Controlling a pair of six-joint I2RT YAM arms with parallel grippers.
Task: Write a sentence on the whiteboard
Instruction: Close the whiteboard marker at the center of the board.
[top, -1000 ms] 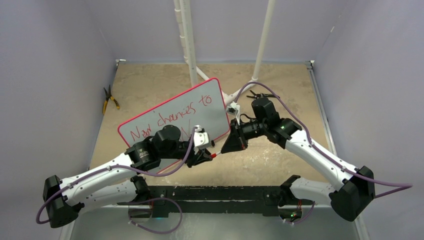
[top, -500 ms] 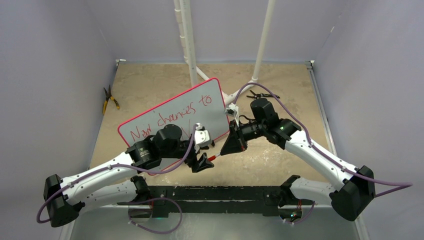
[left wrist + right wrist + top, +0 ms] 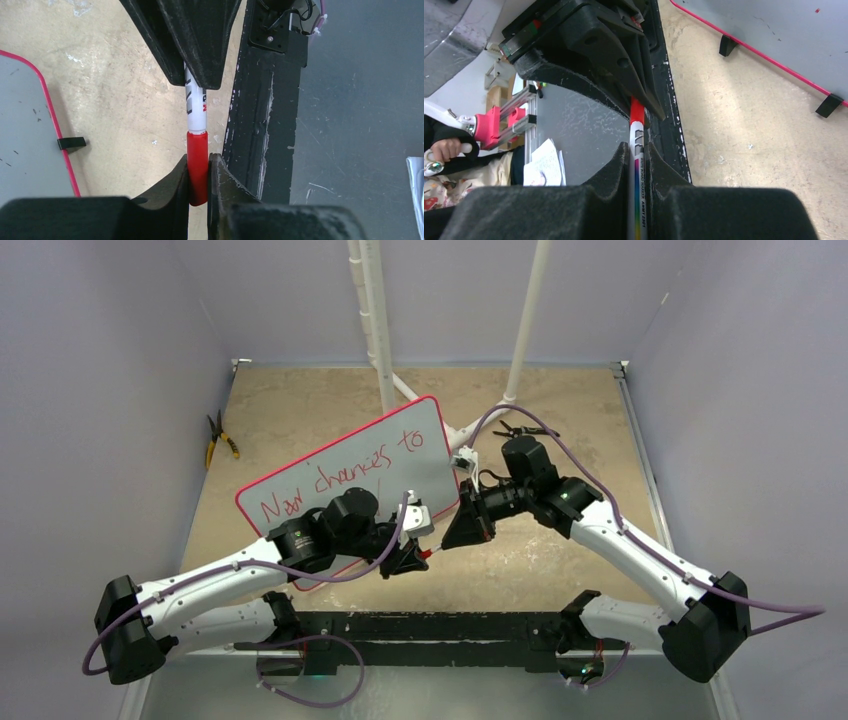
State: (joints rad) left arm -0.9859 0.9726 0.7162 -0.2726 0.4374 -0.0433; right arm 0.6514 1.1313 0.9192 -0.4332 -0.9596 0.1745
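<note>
The left claw [image 3: 198,172] is clamped on the red plastic cap [image 3: 197,150], seemingly seated on a white-barrelled marker [image 3: 194,105]. The right claw [image 3: 638,150] is clamped on that barrel, above the desk's [image 3: 560,410] near edge. The red-rimmed pale whiteboard [image 3: 425,450] lies left of centre. Its red handwritten sentence [image 3: 340,475] shows "New chances to".

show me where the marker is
In the top view the marker is held between both grippers, just off the near right edge of the whiteboard: left gripper on its red cap, right gripper on its barrel.
</note>
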